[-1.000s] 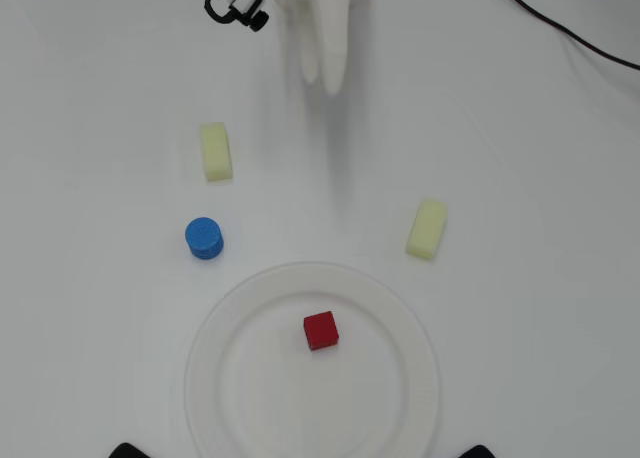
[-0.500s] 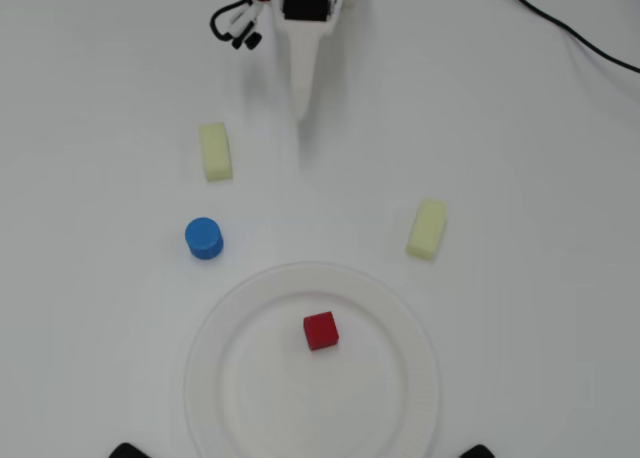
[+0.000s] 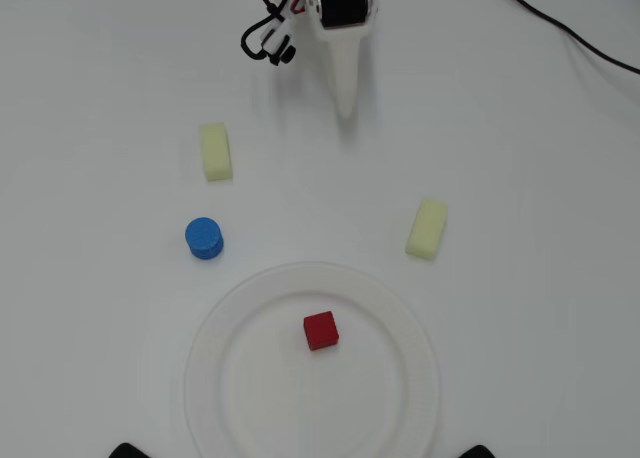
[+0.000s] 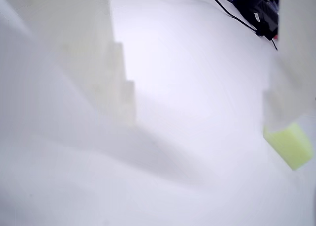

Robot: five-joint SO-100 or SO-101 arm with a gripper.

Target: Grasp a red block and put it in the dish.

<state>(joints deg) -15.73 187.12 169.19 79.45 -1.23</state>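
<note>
Red block [image 3: 321, 330], one, on one dish [image 3: 400, 318]; two yellow blocks [image 3: 215, 151].

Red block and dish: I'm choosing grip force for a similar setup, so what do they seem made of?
The red block looks like matte foam or soft plastic: flat colour, no glare, slightly rounded edges; painted wood can't be ruled out. The dish looks like thin disposable plastic or foam: white, faintly translucent, with a broad rim. The block already lies in the dish.

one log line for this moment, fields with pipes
red block in dish | end effector away at top of overhead view, empty | yellow blocks, blue cylinder on table outside dish
</note>
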